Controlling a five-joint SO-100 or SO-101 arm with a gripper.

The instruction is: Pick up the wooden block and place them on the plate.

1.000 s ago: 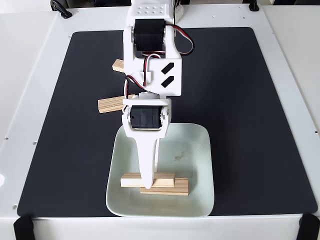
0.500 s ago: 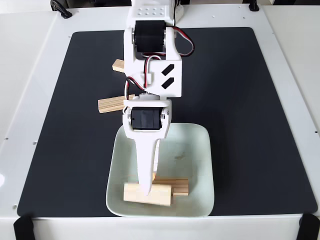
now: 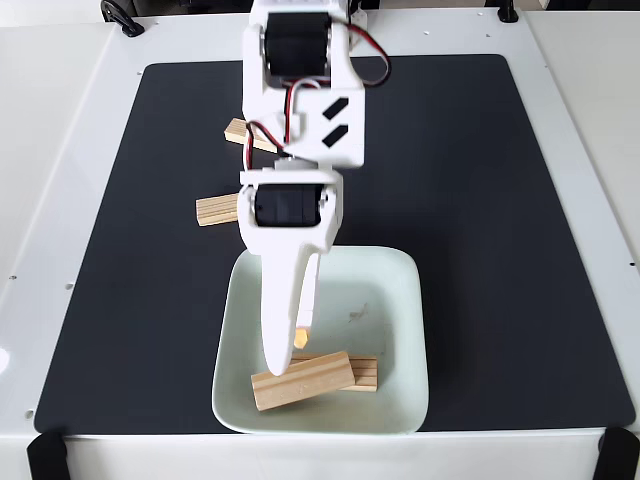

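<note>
Two wooden blocks lie on the plate (image 3: 404,300) near its front rim. One wooden block (image 3: 302,381) lies slanted, leaning over the other wooden block (image 3: 364,373). My gripper (image 3: 290,353) hangs just above the slanted block, open, with nothing between its fingers. Two more wooden blocks rest on the black mat: one (image 3: 216,210) left of the arm, another (image 3: 238,131) farther back, partly hidden by the arm.
The black mat (image 3: 470,200) covers most of the white table (image 3: 590,120). The white arm (image 3: 303,110) reaches from the back edge over the mat's middle. Black clamps sit at the front corners (image 3: 45,455).
The block held across the gripper was let go and now lies slanted on the plate over the other block. The gripper rose and drew back slightly.
</note>
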